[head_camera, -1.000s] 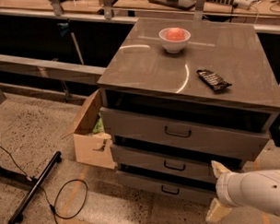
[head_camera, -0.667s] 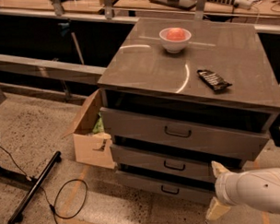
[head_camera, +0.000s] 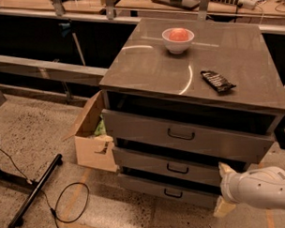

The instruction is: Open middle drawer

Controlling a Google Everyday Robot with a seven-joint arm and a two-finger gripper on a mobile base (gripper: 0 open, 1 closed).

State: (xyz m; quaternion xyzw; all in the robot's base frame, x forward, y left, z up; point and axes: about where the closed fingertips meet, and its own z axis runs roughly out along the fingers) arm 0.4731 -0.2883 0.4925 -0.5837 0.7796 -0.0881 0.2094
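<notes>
Hanging low at the right front corner of the drawer cabinet, the end effector (head_camera: 223, 188) shows two tan fingers (head_camera: 224, 169) spread well apart on a white wrist, released and holding nothing. One finger stands at the right end of the middle drawer's front, the other lower, beside the bottom drawer (head_camera: 159, 187).

The middle drawer (head_camera: 153, 161) is the second of three grey fronts, under the taller top drawer (head_camera: 147, 130). A dark slot shows above it, yet its front sits roughly in line with the other two, so I judge it not yet pulled out to any real degree. Its small dark wire handle (head_camera: 177, 169) sits mid-front.

What the coming move turns on is this: the handle lies off to the picture's left of the end effector and about level with its upper finger, well apart from it. The handle's long axis runs along the drawer front, sloping gently down toward the end effector. So the single arm likely has to travel sideways along the front, then bracket the wire from above and below before drawing it outward, away from the cabinet.

Nothing stands between the two. The white bowl (head_camera: 178, 40) and dark snack packet (head_camera: 217, 81) rest on the counter (head_camera: 145, 69) above (out of the way), and the cardboard box (head_camera: 92, 146) stands against the cabinet's left side.
</notes>
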